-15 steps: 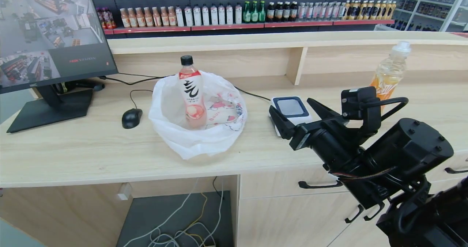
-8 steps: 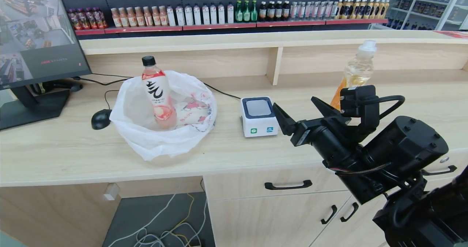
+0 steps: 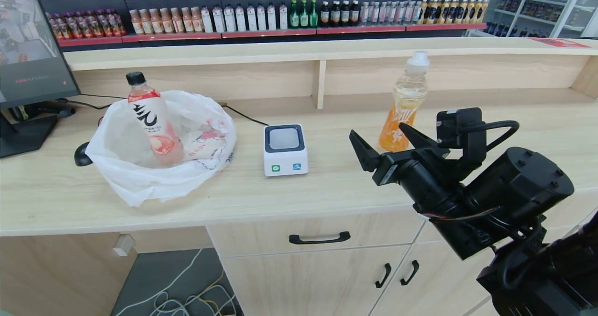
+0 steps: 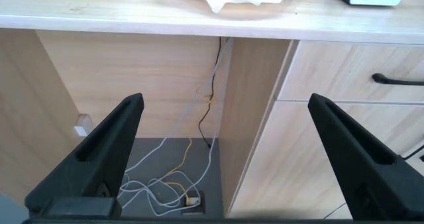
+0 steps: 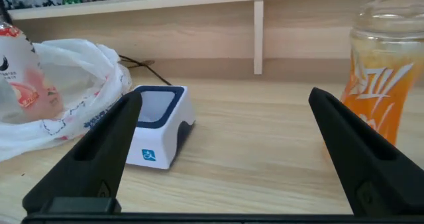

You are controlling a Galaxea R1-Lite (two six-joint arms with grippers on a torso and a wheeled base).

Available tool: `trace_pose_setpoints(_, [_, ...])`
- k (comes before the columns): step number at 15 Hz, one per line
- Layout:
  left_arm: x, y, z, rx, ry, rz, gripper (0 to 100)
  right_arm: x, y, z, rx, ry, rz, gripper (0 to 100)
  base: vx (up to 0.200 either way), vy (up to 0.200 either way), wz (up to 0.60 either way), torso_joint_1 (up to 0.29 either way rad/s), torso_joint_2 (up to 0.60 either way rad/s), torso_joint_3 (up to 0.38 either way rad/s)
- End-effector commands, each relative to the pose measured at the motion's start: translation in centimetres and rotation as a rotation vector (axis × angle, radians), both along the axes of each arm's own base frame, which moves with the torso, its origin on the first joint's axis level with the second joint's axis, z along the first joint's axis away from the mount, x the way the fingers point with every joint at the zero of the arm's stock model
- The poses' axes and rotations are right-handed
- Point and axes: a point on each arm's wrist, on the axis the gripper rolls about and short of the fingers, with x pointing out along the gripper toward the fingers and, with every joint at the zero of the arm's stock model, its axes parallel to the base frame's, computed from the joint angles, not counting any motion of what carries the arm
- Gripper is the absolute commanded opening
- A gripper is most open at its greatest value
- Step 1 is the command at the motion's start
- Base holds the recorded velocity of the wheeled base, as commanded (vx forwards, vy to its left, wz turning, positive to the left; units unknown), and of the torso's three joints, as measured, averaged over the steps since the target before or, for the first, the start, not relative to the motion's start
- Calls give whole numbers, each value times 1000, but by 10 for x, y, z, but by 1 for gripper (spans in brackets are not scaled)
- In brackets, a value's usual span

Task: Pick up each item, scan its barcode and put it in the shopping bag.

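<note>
Both spread wide: the right claw [image 3: 378,136] is hovering near the white-lettered orange bottle [image 3: 405,108] on the pale wooden bench [image 3: 327,187], the left claw [image 4: 225,103] facing the drawers [image 4: 334,71] below.

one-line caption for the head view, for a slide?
Open right gripper poised short of the orange bottle on the counter; pink bottle already in the shopping bag, scanner between them.
</note>
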Motion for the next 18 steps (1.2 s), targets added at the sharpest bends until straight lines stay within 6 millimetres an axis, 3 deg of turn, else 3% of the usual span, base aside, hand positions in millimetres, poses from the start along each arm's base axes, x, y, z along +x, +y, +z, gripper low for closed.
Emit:
trace_pose_setpoints(1, [0,0,0,0,0,2,100,2,-4,-2,-5,7,-15,100,0,-200,0,-2,2,2])
trace_pose_setpoints(7, [0,0,0,1,0,2,100,4,-12,-10,-26,36,-40,100,0,-200,0,1,2,2])
trace_pose_setpoints(14, [0,0,0,1,0,0,100,5,-3,-14,-41,36,-22,100,0,0,0,0,0,0])
trace_pose_setpoints(18, [0,0,0,4,2,0,100,19,2,-2,-12,3,-29,100,0,0,0,0,0,0])
